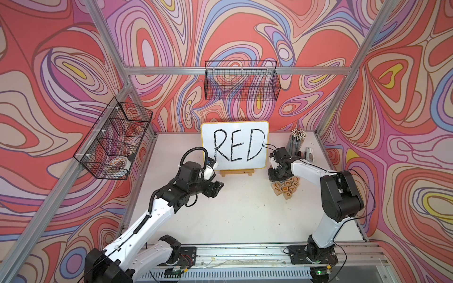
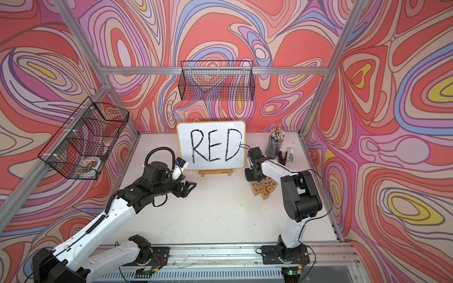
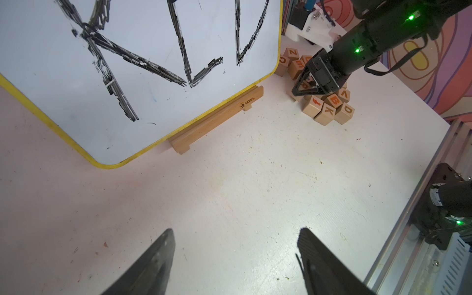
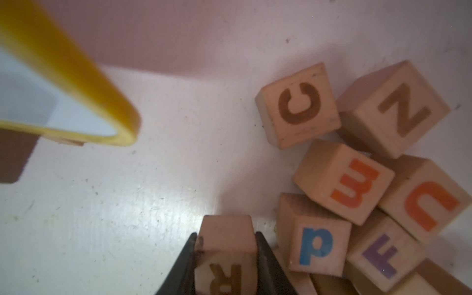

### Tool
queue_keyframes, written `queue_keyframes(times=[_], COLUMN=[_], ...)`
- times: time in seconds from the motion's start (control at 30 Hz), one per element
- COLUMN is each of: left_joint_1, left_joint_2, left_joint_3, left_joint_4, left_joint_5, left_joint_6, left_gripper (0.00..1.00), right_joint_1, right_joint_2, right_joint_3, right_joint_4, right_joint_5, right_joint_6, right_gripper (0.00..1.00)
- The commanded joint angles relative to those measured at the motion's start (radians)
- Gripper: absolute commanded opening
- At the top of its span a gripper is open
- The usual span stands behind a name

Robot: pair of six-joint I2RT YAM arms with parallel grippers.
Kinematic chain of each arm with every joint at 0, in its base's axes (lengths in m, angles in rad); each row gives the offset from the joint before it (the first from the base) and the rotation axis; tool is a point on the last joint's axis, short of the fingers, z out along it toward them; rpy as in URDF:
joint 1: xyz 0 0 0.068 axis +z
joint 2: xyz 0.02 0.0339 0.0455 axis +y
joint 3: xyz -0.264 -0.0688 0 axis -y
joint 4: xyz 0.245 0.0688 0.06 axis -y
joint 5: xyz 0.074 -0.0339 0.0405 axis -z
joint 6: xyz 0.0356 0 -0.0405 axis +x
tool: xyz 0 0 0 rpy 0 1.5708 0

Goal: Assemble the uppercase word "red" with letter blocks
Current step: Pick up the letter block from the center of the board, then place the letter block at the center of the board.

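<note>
A wire basket (image 1: 115, 139) hangs on the far left wall with a round patterned thing in its front end compartment, well away from both arms. The left fingers (image 3: 153, 265) hang over the bare counter (image 1: 232, 215), partly spread and gripping nothing. The left wrist view shows only counter between the two tips. Beyond those tips the whiteboard (image 1: 234, 147) stands upright on a wooden stand (image 1: 236, 172), with "RED" hand-drawn on it in black. A second wire basket (image 1: 241, 80) is fixed to the back wall above the board.

Past the board's lower corner, the right fingers (image 4: 265, 255) are down at the board-side edge of the pile of letter blocks (image 1: 285, 187). They are clamped on the R block (image 4: 227, 255), one finger against each side face, with the brown R facing the wrist camera. Whether that block rests on the counter or is lifted, I cannot tell.

The p block (image 4: 314, 245), with its letter in blue, sits just beside the closed fingers. Beyond their tips lie the C block (image 4: 297, 104), the m block (image 4: 344, 181) and the N block (image 4: 398, 109). The D block (image 3: 346, 112) lies at the pile's front edge, across the pile from the fingers. In a top view, what reads as an E block (image 1: 288, 183) sits mid-pile. A cup of pencils (image 1: 296, 142) stands behind the right wrist.
</note>
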Motion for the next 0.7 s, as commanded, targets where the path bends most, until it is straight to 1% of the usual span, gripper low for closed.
queue_keyframes(times=[0.0, 0.07, 0.17, 0.23, 0.37, 0.47, 0.57, 0.67], left_joint_1=[-0.001, -0.001, 0.000, -0.001, -0.001, 0.004, 0.020, 0.027], left_joint_2=[-0.027, -0.040, -0.073, -0.092, -0.083, -0.064, -0.075, -0.099], left_joint_3=[0.049, 0.057, 0.055, 0.038, 0.013, 0.029, 0.018, 0.012], left_joint_4=[-0.058, -0.086, -0.118, -0.109, -0.066, -0.075, -0.063, -0.067], left_joint_5=[-0.026, -0.037, -0.054, -0.063, -0.050, -0.039, -0.020, -0.033], left_joint_6=[0.028, 0.036, 0.058, 0.071, 0.060, 0.071, 0.072, 0.073], left_gripper=[0.79, 0.78, 0.79, 0.79, 0.79, 0.79, 0.79, 0.78], right_joint_1=[0.037, 0.070, 0.139, 0.190, 0.309, 0.410, 0.495, 0.564], right_joint_2=[-0.069, -0.085, -0.098, -0.104, -0.090, -0.037, 0.066, 0.168], right_joint_3=[0.030, 0.052, 0.109, 0.150, 0.211, 0.255, 0.320, 0.387], right_joint_4=[-0.052, -0.096, -0.187, -0.230, -0.245, -0.215, -0.206, -0.213], right_joint_5=[0.020, 0.023, 0.062, 0.079, 0.059, 0.025, 0.006, -0.020], right_joint_6=[-0.021, -0.036, -0.055, -0.057, -0.055, -0.070, -0.095, -0.102], right_gripper=[0.19, 0.19, 0.19, 0.18, 0.17, 0.17, 0.17, 0.16])
